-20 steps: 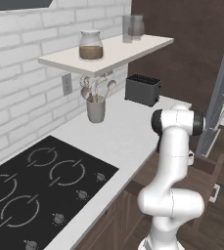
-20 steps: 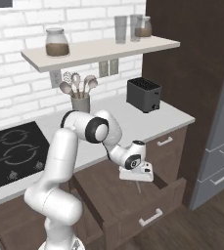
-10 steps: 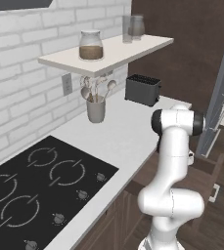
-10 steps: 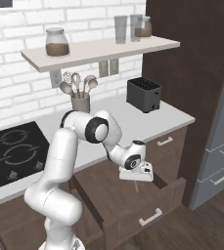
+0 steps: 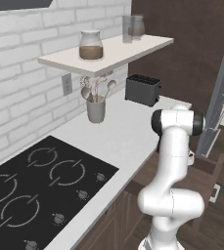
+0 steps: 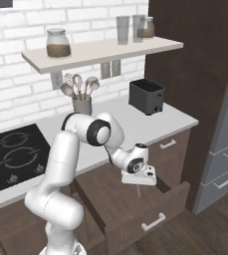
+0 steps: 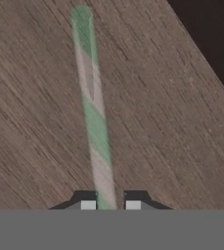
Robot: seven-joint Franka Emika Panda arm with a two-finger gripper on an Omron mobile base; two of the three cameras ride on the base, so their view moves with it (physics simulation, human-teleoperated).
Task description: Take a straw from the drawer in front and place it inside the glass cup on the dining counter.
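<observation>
We've got the gripper (image 7: 110, 205) pinched shut on the straw (image 7: 93, 112), which lies flat on the drawer (image 6: 135, 211) floor, pointing straight ahead, so lifting comes next.

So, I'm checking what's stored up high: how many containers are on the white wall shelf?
4: a lidded glass jar of brown contents at the shelf's left end, then two clear empty tumblers and a smaller brown-filled jar together at the right end. Something may stand hidden behind them.

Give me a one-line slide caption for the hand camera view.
Two dark gripper fingertips shut on a thin green-and-white striped straw lying on the brown wooden drawer floor.
</observation>
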